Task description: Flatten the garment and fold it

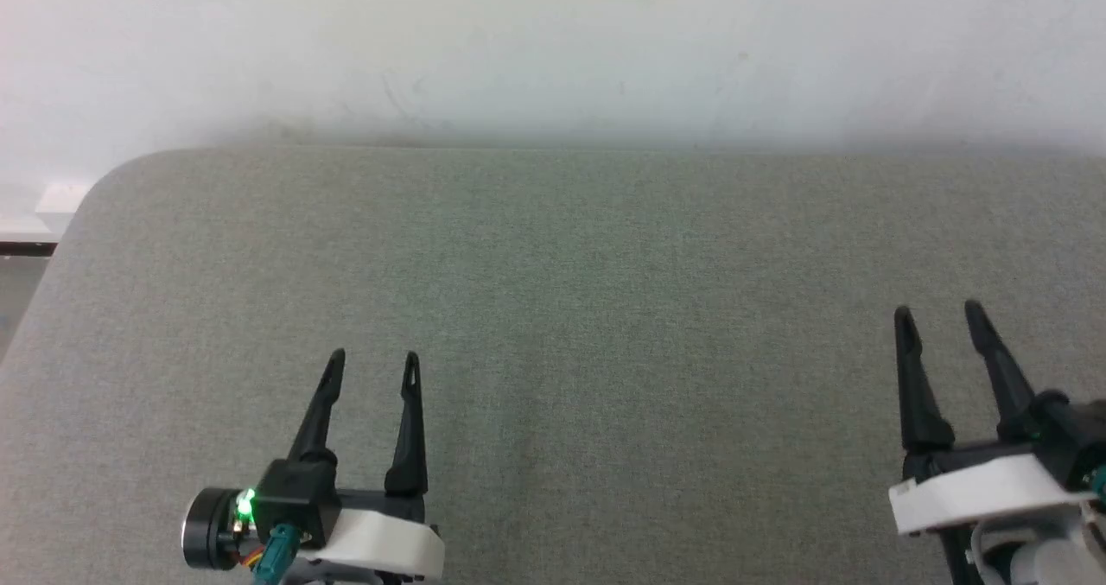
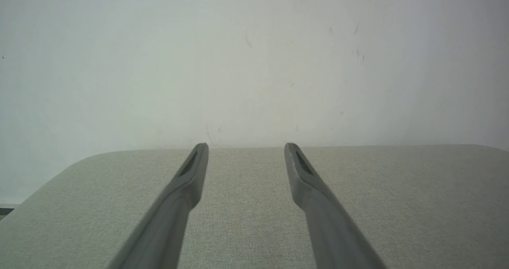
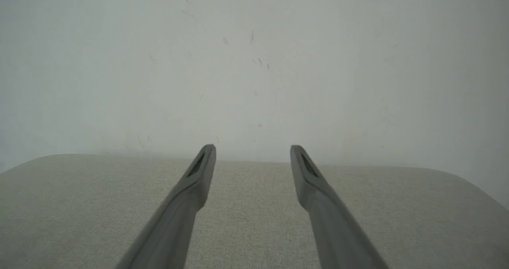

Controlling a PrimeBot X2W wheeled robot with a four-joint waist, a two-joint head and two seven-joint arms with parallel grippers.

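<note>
Left gripper: we find the left gripper at the near left, raised well above the surface. Its two dark fingers are spread wide with nothing between them, and a green indicator light glows on its body.
Right gripper: the right gripper stands at the near right, well apart from the left. Its fingers are likewise spread and hold nothing.
Work surface: a grey fabric-covered tabletop, flat and lightly textured, runs from both grippers to a straight far edge. Its far left corner is rounded.
Backdrop: a pale wall with faint scuff marks rises just behind the far edge.
Garment, location: we cannot place the garment from these views.
Garment, handling: we judge that a garment will be light, soft and limp, with no stiffness to hold a shape. It should drape and bunch when lifted. Thin cloth may slip from narrow fingertips or drag on the textured covering.
Garment, hold points: in our judgement the best purchase is at two corners or along a firm edge such as a hem or seam. One gripper should take each side and pinch both layers, so that the cloth can be drawn taut and laid flat.
Task stage: we assess that flattening is not begun and no fold is made. Both tools are free to take hold.
</note>
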